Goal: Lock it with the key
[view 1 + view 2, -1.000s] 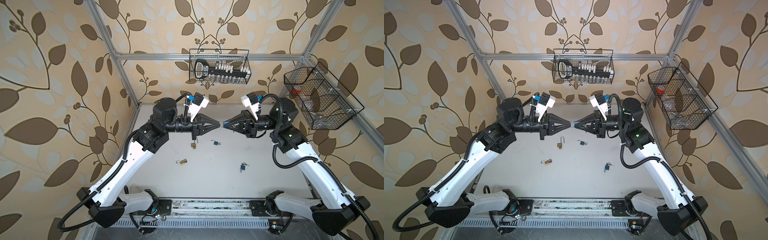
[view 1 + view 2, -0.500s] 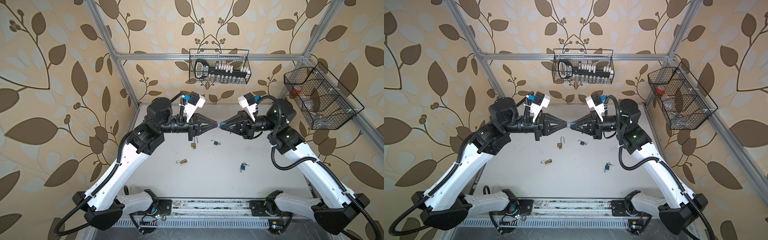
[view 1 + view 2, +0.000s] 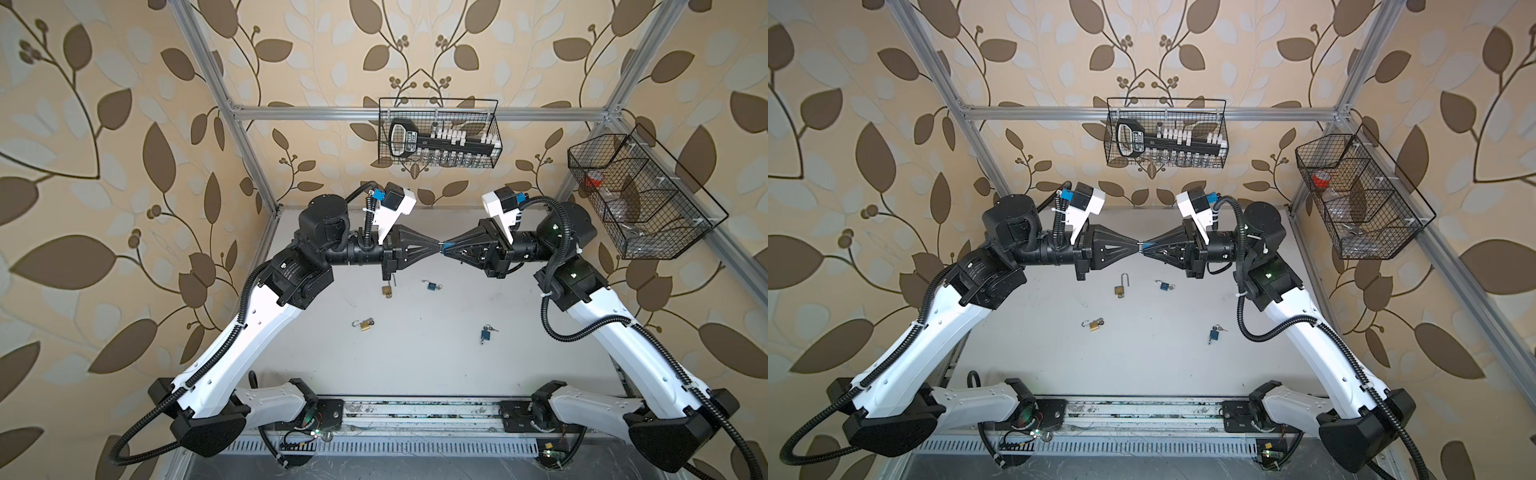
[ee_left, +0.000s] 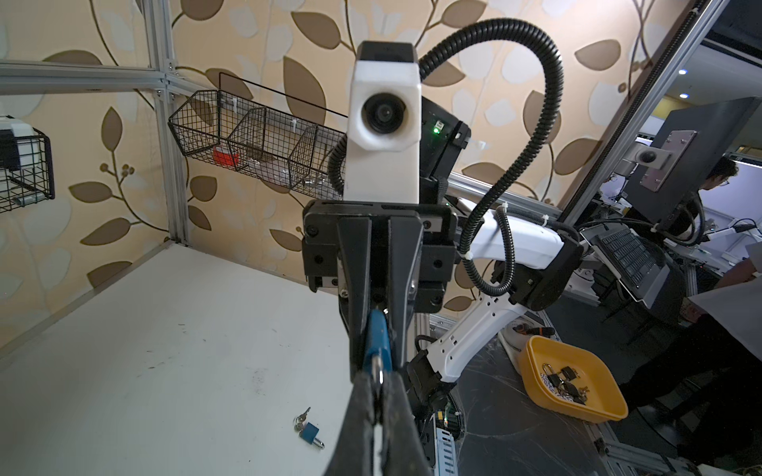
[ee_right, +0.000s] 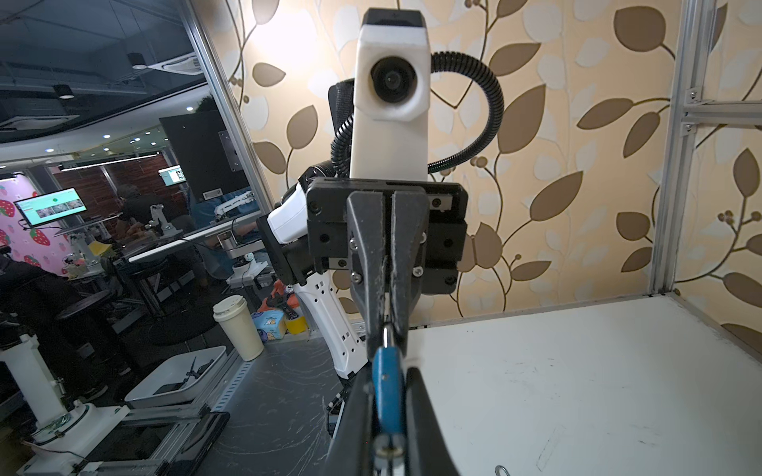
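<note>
I am holding my two pincers tip to tip in the air, just above the centre of both top views. My left pincer [image 3: 437, 242] is on the left and my right pincer [image 3: 447, 247] on the right, both well clear of the table [image 3: 415, 374]. My right pincer is clenched on the blue padlock [image 5: 386, 391], which is sitting edge-on between its fingers in the lower middle of the right wrist view. My left pincer is pinched tight on a small silver piece [image 5: 386, 333] standing out of the padlock's far end. I am taking it for the key, though it is too small for me to rule out the shackle.

I am judging this to be the turning step. To do it well, I am aiming to:

- line both wrists up on one axis, so the twist is running along the key's shaft rather than bending it;
- roll only the left wrist while the right is bracing the body;
- grip firmly without pulling the pincers apart, since a pull could be drawing the key out.

I am watching the blue body in both wrist views. If it is turning with the key, my right grip is slipping, and a dropped lock would be landing near the blue padlock lying below, close to the centre.
</note>
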Robot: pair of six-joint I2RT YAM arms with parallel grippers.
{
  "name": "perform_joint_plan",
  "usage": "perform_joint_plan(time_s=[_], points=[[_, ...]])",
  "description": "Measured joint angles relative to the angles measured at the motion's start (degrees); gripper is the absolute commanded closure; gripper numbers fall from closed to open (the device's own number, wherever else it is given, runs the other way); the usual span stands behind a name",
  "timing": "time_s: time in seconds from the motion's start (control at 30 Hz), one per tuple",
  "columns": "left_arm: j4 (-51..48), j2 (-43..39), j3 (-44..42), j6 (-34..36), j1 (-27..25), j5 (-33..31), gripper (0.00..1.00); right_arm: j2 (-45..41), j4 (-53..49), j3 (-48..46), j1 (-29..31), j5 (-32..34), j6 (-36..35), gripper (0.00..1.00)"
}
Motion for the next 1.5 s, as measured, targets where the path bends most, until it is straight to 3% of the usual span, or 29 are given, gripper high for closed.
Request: perform_joint_plan(time_s=[0.27, 0.53, 0.63, 0.7, 0.73, 1.0, 1.17, 1.37, 1.5], points=[[1.4, -2.4, -2.6, -0.2, -0.1, -3.2, 1.0, 0.2, -0.1, 0.0, -0.2, -0.3, -0.3, 1.0], [3.7, -2.7, -5.1, -3.1, 2.4, -0.5, 1.0, 0.2, -1.9, -0.6, -0.7, -0.4, -0.7, 0.98], [4.0, -2.7, -5.2, -3.8, 2.6, 0.3, 1.0, 0.2, -2.2, -0.6, -0.8, -0.5, -0.7, 0.5], [4.4, -2.8, -5.2, -4.3, 2.9, 0.7, 1.0, 0.2, -2.2, -0.6, -1.5, 0.0, -1.0, 0.37], [4.6, -2.9, -5.2, -4.5, 3.1, 0.6, 1.0, 0.2, -2.3, -0.6, -2.0, 0.5, -1.0, 0.35], [5.0, -3.2, -5.9, -5.8, 6.6, 0.5, 1.0, -4.1, -1.3, -4.7, -6.7, 8.6, 0.7, 0.38], [5.0, -3.0, -6.3, -6.1, 7.1, 1.3, 1.0, -2.8, 2.4, -4.7, -6.7, 5.5, 4.0, 0.42], [4.3, -1.9, -6.2, -5.9, 7.1, 4.0, 1.0, 0.1, -2.2, -2.0, -5.0, 2.6, 1.2, 0.44], [3.0, -1.4, -6.2, -5.4, 7.1, 5.0, 1.0, 0.2, -3.1, -1.9, -5.0, 1.6, 1.1, 0.52]])
